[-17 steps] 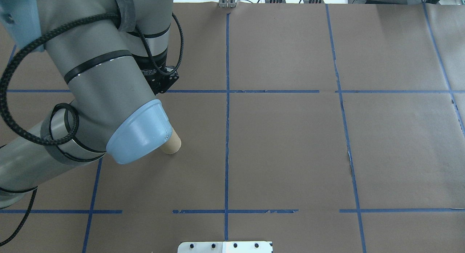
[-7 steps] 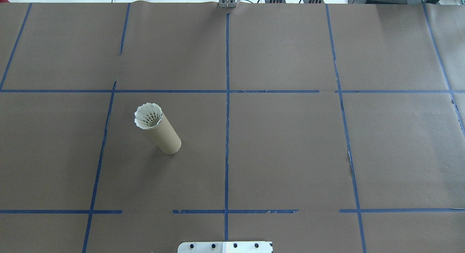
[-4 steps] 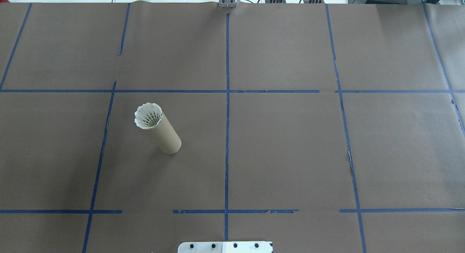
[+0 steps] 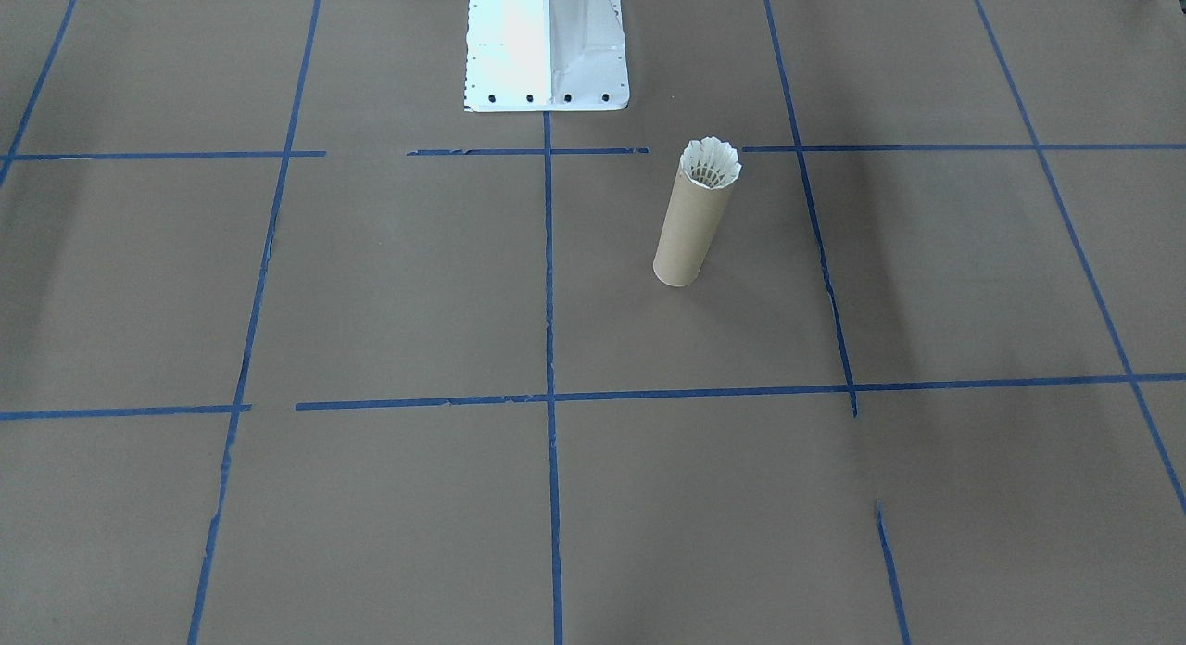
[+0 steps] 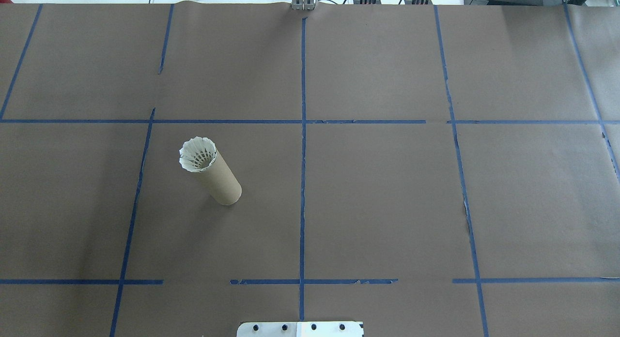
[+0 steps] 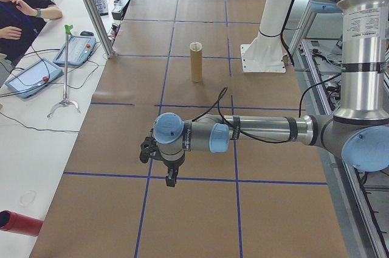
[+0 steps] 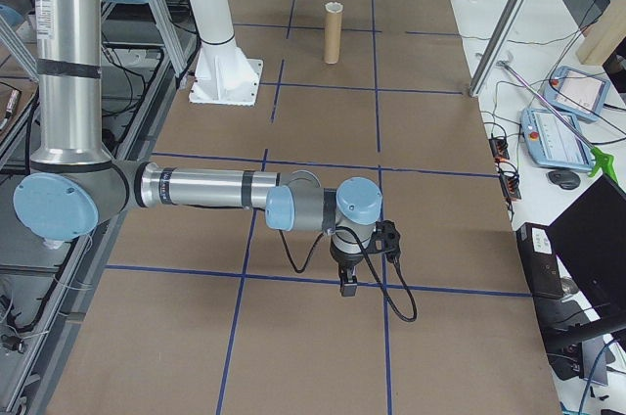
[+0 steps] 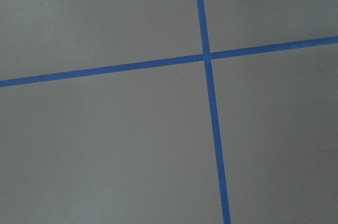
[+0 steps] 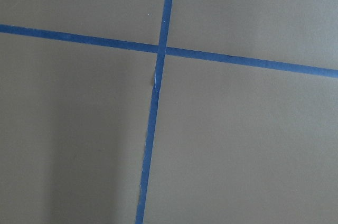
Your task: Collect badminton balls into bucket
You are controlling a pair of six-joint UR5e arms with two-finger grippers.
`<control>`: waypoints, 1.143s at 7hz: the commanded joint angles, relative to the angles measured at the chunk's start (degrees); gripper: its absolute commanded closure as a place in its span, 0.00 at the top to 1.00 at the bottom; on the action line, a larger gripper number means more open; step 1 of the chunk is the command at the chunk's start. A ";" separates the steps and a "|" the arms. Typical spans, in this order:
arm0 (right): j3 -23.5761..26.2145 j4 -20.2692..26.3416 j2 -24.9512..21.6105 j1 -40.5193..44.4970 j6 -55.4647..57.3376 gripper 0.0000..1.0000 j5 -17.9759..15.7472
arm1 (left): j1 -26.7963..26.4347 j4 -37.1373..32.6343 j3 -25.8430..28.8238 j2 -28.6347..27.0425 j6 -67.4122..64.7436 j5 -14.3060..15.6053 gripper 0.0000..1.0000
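The tall narrow brown cardboard tube (image 5: 215, 175) is seen standing upright on the brown paper table cover (image 5: 387, 191) marked with blue tape lines (image 5: 302, 182), near the white metal robot base (image 4: 547, 43). The small white feather shuttlecock (image 5: 197, 154) is lodged in the tube's mouth (its feathers rise above the rim). The left gripper (image 6: 171, 180) and the right gripper (image 7: 346, 283) are held above tape lines, well apart from the tube; whether their fingers are spread cannot be told.
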 commanded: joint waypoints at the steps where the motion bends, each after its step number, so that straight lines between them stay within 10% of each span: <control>1: 0.00 0.00 0.00 0.00 0.00 1.00 0.00 | -0.49 0.17 -3.08 0.22 0.08 -0.98 1.00; 8: 0.00 0.00 0.00 0.00 0.00 1.00 0.00 | -0.58 0.08 -3.81 0.75 0.08 -0.80 1.00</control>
